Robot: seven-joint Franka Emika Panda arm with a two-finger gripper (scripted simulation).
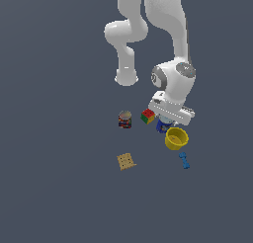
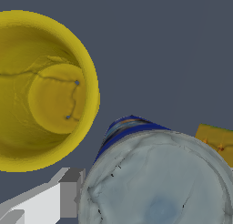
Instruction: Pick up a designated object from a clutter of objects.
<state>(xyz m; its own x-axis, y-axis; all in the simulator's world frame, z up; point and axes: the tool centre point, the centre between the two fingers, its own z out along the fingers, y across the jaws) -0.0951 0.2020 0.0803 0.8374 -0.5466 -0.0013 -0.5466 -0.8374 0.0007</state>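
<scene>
The blue can (image 1: 161,126) stands on the floor between the multicoloured cube (image 1: 147,116) and the yellow bowl (image 1: 176,132). My gripper (image 1: 164,121) is lowered straight over it, and the hand hides part of the can. In the wrist view the can's pale silvery top (image 2: 154,182) fills the lower part, with its blue side showing at the edge. One grey finger (image 2: 68,193) sits right against the can's side. The other finger is out of view, so I cannot tell whether the jaws are closed on the can.
The yellow bowl's rim (image 2: 91,82) lies close beside the can. A corner of the cube (image 2: 217,141) shows on the can's other side. A dark red can (image 1: 125,119), a tan cracker square (image 1: 126,161) and a small blue dumbbell piece (image 1: 184,160) lie around.
</scene>
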